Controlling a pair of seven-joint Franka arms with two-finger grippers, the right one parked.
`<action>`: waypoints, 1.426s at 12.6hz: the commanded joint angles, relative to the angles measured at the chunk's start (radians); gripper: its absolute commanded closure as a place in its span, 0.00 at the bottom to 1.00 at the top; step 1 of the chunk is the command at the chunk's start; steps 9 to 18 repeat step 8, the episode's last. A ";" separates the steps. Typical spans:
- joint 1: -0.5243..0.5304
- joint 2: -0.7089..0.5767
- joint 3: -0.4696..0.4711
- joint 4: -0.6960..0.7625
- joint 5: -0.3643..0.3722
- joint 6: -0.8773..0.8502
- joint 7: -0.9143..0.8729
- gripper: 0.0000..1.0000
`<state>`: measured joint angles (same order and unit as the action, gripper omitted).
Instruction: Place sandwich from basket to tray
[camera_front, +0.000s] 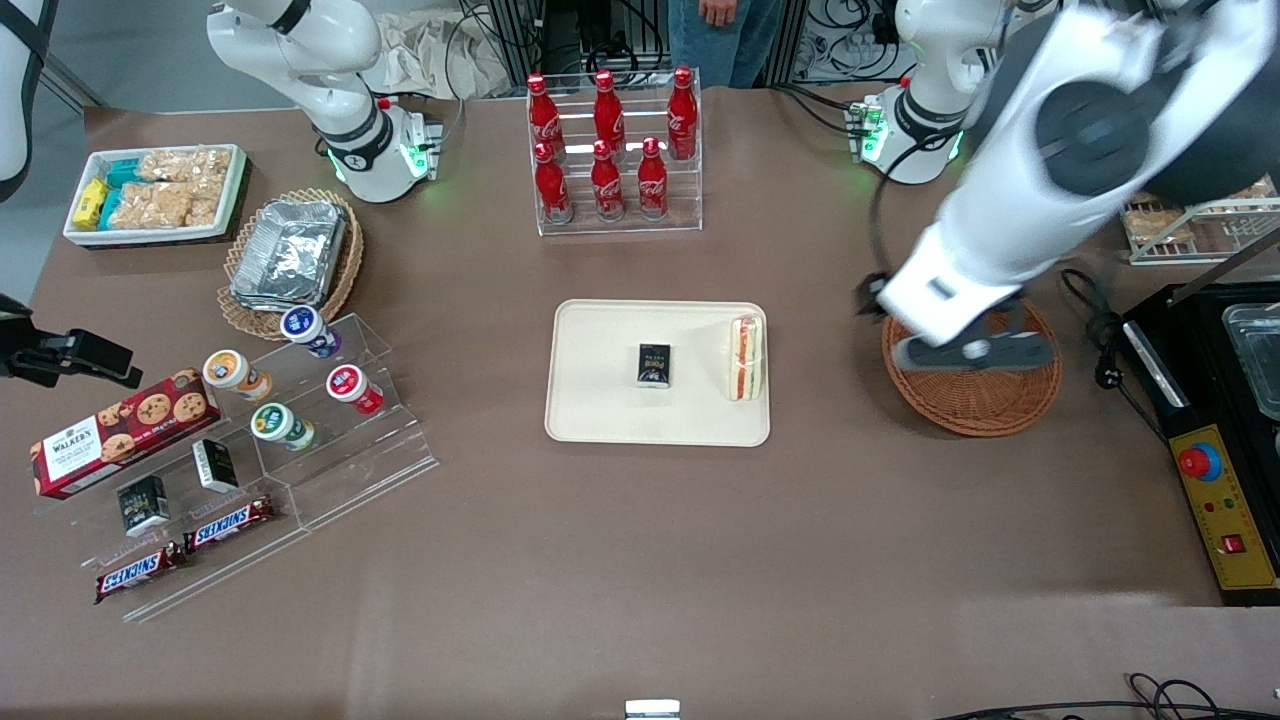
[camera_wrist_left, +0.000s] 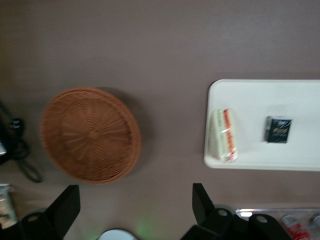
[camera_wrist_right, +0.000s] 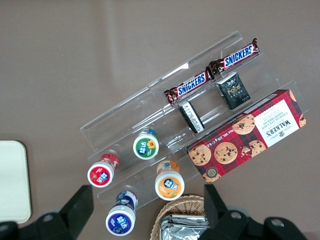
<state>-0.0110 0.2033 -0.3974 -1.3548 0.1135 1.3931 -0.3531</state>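
- On the tray (camera_front: 600, 400), at the edge nearest the working arm's end, I see the sandwich (camera_front: 746, 358) lying on its side, its long axis running near-to-far from the front camera.
- A small dark packet (camera_front: 654, 364) sits beside it, nearer the tray's middle, clearly apart from the bread.
- The basket (camera_front: 985, 405) stands on the bare table toward the working arm's end, well apart from the tray; its woven floor (camera_wrist_left: 89, 134) shows nothing in it.
- My gripper (camera_front: 968, 350) hangs above the basket in the front view, holding nothing.
- Its fingers (camera_wrist_left: 65, 205) are spread wide in the wrist view, with table and part of a round white object showing between them.
- The relation I watch: the sandwich lies sideways from the gripper, toward the parked arm's end, with a strip of table between basket and tray. The left arm is the nearer one.
- I judge the transfer done, since the sandwich (camera_wrist_left: 223, 135) rests inside the tray rim (camera_wrist_left: 212, 162) and the basket is bare. Any coming move is a retreat, not a reach.
- The wrist view gives me what the front view hides: the arm covers part of the basket from the front, while the wrist camera shows the whole bowl.
- The wrist view also hints at the gripper's height over the wicker.
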 joint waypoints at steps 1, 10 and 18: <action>-0.044 -0.112 0.135 -0.041 -0.021 -0.048 0.098 0.00; -0.050 -0.263 0.328 -0.185 -0.089 -0.026 0.416 0.00; -0.050 -0.263 0.328 -0.185 -0.089 -0.026 0.416 0.00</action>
